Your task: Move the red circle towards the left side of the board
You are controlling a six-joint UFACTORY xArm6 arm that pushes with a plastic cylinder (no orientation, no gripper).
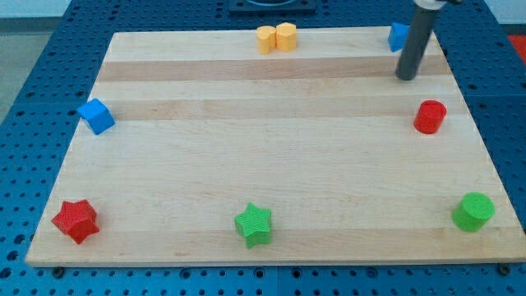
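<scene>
The red circle (430,117) stands near the right edge of the wooden board (271,164), a little above mid-height. My tip (406,77) rests on the board above it and slightly to its left, apart from it by a short gap. A blue block (397,36) sits at the top right corner, partly hidden behind the rod.
A blue cube (96,116) sits near the left edge. A red star (76,220) is at the bottom left, a green star (253,225) at the bottom middle, a green circle (473,212) at the bottom right. Two yellow blocks (275,38) touch at the top middle.
</scene>
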